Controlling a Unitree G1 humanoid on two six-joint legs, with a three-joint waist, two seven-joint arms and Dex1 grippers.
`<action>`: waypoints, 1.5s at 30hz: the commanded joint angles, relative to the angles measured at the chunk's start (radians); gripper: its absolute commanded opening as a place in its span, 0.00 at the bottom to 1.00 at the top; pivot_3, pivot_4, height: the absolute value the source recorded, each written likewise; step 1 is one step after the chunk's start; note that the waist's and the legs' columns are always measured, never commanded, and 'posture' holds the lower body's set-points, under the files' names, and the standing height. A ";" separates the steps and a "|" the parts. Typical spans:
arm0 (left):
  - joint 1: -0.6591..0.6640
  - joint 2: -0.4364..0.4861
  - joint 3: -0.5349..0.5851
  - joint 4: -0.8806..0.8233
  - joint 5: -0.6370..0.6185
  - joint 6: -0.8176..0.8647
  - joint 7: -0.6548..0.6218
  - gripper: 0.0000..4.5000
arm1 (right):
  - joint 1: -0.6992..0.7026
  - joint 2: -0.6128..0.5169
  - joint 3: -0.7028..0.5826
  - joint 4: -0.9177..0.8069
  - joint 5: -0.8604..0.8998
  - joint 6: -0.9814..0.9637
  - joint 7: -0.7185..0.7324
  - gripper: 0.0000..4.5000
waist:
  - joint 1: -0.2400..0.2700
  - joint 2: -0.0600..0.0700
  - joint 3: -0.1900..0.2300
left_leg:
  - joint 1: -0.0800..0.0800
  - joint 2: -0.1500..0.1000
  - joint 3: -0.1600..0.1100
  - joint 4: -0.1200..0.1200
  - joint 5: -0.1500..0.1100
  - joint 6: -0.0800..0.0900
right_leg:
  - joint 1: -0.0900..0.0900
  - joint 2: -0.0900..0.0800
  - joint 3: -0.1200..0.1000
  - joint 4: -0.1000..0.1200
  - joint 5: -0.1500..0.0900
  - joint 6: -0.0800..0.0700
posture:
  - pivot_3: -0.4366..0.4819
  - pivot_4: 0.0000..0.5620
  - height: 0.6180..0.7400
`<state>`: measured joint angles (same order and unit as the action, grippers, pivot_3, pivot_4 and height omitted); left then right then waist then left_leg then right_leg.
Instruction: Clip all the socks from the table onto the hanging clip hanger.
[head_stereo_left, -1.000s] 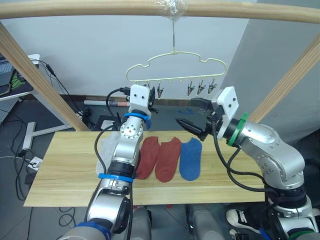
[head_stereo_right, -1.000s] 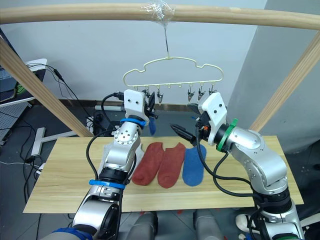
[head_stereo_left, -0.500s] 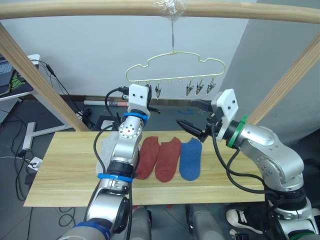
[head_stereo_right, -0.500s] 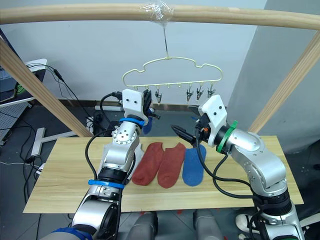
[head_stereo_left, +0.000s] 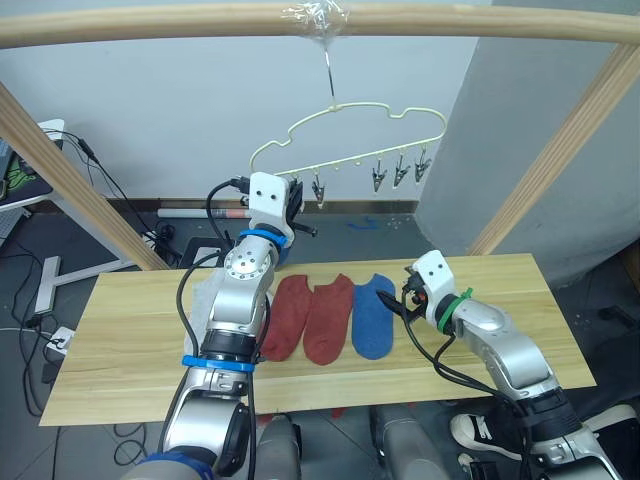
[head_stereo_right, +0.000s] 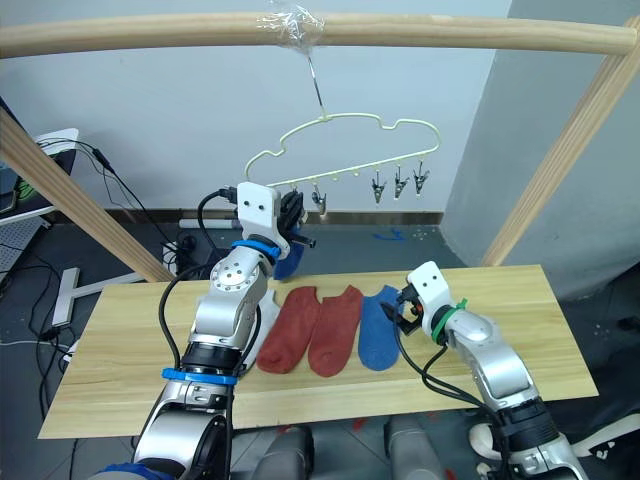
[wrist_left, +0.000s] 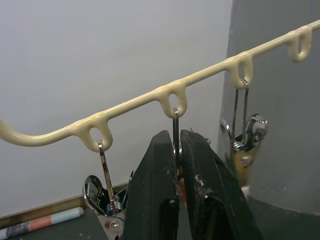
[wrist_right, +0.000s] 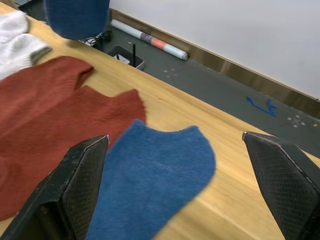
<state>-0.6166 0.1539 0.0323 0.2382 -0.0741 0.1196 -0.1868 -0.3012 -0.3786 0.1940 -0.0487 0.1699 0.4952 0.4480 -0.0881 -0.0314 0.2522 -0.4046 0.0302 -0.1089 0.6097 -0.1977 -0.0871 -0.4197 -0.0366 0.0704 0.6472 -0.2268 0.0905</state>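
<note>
Right gripper (head_stereo_right: 398, 309) now lowered, open-fingered, over the table's blue sock (head_stereo_right: 378, 327)

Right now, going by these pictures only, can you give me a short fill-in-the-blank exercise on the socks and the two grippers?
1. The two red socks lie flat on the ______.
2. The right gripper sits low over the flat ______ sock, fingers wide apart.
3. The left gripper is up at the hanger, fingers closed on a ______.
4. A second blue sock hangs just below the ______ gripper.

Missing words: table; blue; clip; left
</note>
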 joint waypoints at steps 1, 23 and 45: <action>0.021 0.008 0.014 -0.046 -0.006 0.032 0.005 0.00 | -0.027 0.035 0.011 0.055 -0.007 -0.025 0.027 1.00 | 0.001 0.000 0.000 | 0.000 0.000 0.000 0.000 0.000 0.000 | 0.000 0.000 0.000 0.000 0.000 0.000 | 0.42 0.40 1.00; 0.063 0.016 0.009 -0.140 0.002 0.089 -0.001 0.00 | -0.063 0.158 0.079 0.560 -0.205 -0.241 0.035 0.72 | 0.005 0.000 -0.001 | 0.006 0.000 0.000 -0.001 0.000 0.000 | 0.006 0.000 0.000 -0.001 0.000 0.000 | 0.48 0.37 1.00; -0.044 0.020 0.166 -0.128 -0.376 0.554 -0.159 0.00 | -0.004 -0.222 0.142 0.176 -0.369 -0.786 0.255 0.01 | 0.003 0.000 -0.003 | 0.007 0.000 0.000 0.000 0.000 0.000 | 0.008 0.000 0.000 -0.002 -0.001 0.000 | 0.46 0.44 1.00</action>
<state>-0.6382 0.1733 0.1328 0.0915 -0.3409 0.5361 -0.3314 -0.2752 -0.5871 0.3378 0.2049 -0.1953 -0.2052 0.6729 -0.0852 -0.0316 0.2496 -0.3977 0.0300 -0.1089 0.6097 -0.1978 -0.0872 -0.4118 -0.0368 0.0706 0.6450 -0.2276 0.0903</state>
